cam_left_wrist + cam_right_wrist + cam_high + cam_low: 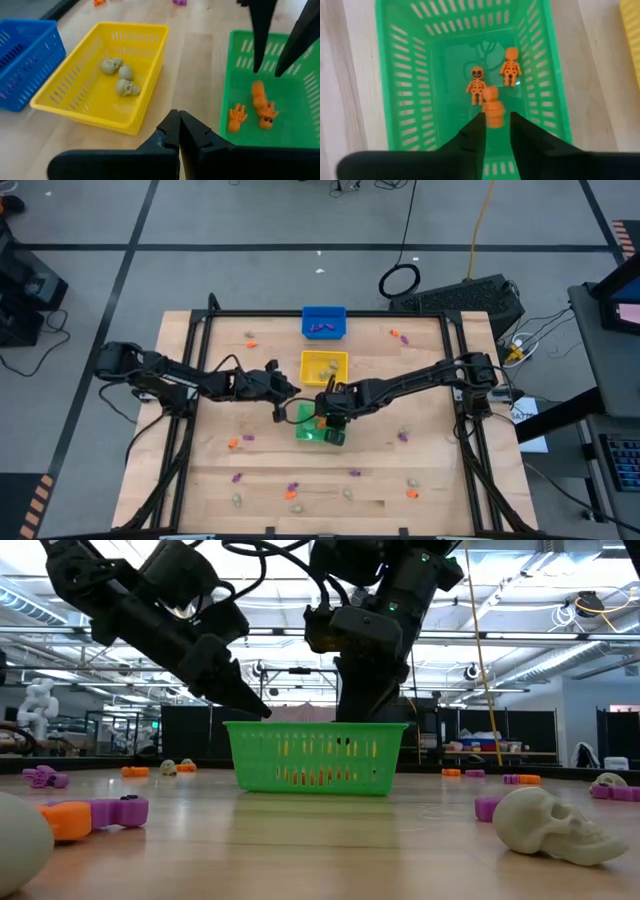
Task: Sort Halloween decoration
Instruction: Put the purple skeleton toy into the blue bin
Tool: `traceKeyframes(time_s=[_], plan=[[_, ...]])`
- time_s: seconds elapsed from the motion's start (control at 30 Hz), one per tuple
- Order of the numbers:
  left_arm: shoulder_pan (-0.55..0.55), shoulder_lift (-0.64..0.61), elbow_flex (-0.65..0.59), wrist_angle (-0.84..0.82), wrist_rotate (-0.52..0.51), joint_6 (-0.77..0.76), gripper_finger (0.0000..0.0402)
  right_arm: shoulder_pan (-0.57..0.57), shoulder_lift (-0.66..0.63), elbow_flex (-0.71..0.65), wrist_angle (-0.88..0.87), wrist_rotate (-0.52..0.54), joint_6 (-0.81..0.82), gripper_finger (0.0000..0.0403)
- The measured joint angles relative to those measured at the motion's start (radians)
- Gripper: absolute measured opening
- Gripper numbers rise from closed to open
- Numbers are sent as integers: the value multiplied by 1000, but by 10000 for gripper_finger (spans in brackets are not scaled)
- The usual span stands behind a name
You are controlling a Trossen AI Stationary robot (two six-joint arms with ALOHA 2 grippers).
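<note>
**Hovering over the green bin with an orange trinket falling below parted fingers**

Looking down on the tabletop, you have three bins in a line running from the far edge toward the middle: the blue bin [324, 322] nearest the far edge with purple pieces inside, the yellow bin [324, 367] in front of it holding pale skulls [121, 80], and the green bin [312, 425] near the centre.

Your right hand [494, 131] hangs directly above the green bin, its fingers parted with an orange trinket [493, 112] falling just below them. Two orange skeleton figures [492, 77] already lie on the green bin's floor.

Your left hand [179, 131] is closed on nothing, its fingers pressed together, and waits just beside the green bin on the side toward the tabletop's left edge, between the yellow and green bins.

Loose orange, purple and pale trinkets [290, 491] lie scattered across the wood, most of them along the near edge, a few near the far corners. From table height, a pale skull [548, 824] rests near the camera, well apart from the green bin.
</note>
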Motion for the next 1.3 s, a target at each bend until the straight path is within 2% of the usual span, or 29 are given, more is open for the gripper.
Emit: traceKeyframes(time_s=[0.17, 0.27, 0.37, 0.47, 0.53, 0.6, 0.83, 0.93, 1.07, 1.3], plan=[[-55, -46, 1, -18, -72, -13, 1, 0, -20, 0, -1, -2, -63, 119], [-83, -80, 1, -33, -78, -25, 1, 1, -53, 0, -2, 7, -101, 121], [-115, -106, 1, -47, -91, -31, 1, 14, -88, 0, -8, 92, -151, 97], [-149, -125, 8, -61, -101, -51, 1, 28, -117, 0, -18, 197, -226, 57], [-180, -133, 24, -100, -127, -54, 1, 35, -130, -16, 24, 224, -262, 27], [-212, -132, 44, -155, -163, -75, 1, 35, -146, -62, 117, 231, -304, 7], [-312, -132, 95, -307, -204, -169, 1, 11, -217, -304, 551, 229, -380, 2], [-359, -131, 115, -338, -217, -199, 1, -8, -279, -406, 677, 228, -383, 2], [-415, -127, 143, -383, -223, -266, 1, -22, -397, -503, 737, 231, -383, 1], [-536, -37, 209, -411, -278, -402, 1, -48, -580, -592, 688, 276, -385, 1]])
